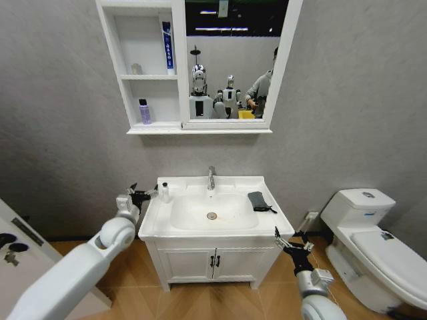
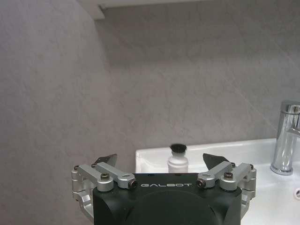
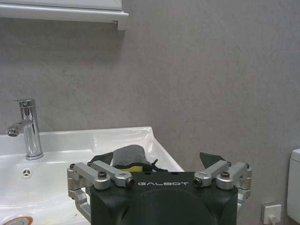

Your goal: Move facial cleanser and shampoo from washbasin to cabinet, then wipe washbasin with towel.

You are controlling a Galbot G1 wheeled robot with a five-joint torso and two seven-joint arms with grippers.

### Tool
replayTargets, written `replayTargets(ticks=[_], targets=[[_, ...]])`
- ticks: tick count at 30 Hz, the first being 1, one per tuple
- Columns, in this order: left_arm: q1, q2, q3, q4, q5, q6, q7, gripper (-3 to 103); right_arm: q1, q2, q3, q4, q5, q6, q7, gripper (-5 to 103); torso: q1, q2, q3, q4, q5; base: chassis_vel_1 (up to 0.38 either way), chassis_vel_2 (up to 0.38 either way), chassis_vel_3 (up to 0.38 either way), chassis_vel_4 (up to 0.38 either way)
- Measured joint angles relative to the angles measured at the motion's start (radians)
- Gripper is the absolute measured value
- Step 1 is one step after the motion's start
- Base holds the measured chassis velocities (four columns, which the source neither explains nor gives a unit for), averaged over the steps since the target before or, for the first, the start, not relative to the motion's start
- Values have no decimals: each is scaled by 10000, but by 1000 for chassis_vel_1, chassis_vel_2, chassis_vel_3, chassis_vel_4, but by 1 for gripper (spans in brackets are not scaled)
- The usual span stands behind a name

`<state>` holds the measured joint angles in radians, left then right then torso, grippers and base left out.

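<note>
The white washbasin [image 1: 270, 222] stands centred below the cabinet [image 1: 109, 44] and its mirror. A small white bottle with a black cap [image 1: 164, 192] stands on the basin's back left corner; I cannot tell whether it is the cleanser or the shampoo. My left gripper [image 1: 143, 194] hovers open just left of it, and the bottle [image 2: 178, 159] shows beyond the gripper [image 2: 159, 160], apart from both fingers. A blue-and-white tube [image 1: 167, 45] and a purple bottle [image 1: 144, 111] stand on the cabinet shelves. The dark towel [image 1: 259, 201] [image 3: 126, 154] lies on the basin's right rim. My right gripper [image 1: 290, 235] [image 3: 152, 161] hangs open off the front right corner.
A chrome tap [image 1: 211, 178] [image 2: 287, 138] [image 3: 28, 129] rises at the basin's back centre. A white toilet [image 1: 373, 243] stands to the right, with a wall socket [image 3: 272, 211] low between them. A small grey cup [image 1: 136, 69] sits on the upper shelf. A two-door cupboard [image 1: 213, 262] is under the basin.
</note>
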<state>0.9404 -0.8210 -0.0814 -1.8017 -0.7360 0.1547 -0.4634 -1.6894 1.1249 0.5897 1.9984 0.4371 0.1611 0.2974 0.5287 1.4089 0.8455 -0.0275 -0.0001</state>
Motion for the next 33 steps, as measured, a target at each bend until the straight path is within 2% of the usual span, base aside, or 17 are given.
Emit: replayTargets(ticks=[3,6,13,16,26,33], targets=[[-51,-262,86,256,149,-66,84,100,18,-25,-5,-1,6,0,17,100,0,0,1,-2,0,0,0,0,0],[-481,-1219,462,1261,746,-265,282,100,20,-87,-7,-8,17,-5,30,100,2,-1,1,-4,-2,0,0,0,0],[-931,-1855,645,2135,1136,-405,385,100,-15,-226,149,-104,89,-4,34,100,2,-1,1,-4,2,0,0,0,0],[-1249,-2310,646,2851,1486,-563,510,100,70,-325,145,-162,156,-4,33,100,3,-1,1,0,3,0,0,0,0],[-1773,-3057,591,4180,1977,-762,717,100,236,-560,214,-282,338,-13,33,100,3,-1,2,-1,1,0,0,0,0],[-2150,-3497,563,5007,2138,-852,814,100,243,-476,184,-326,325,-14,18,100,3,-1,1,-2,1,0,0,0,0]])
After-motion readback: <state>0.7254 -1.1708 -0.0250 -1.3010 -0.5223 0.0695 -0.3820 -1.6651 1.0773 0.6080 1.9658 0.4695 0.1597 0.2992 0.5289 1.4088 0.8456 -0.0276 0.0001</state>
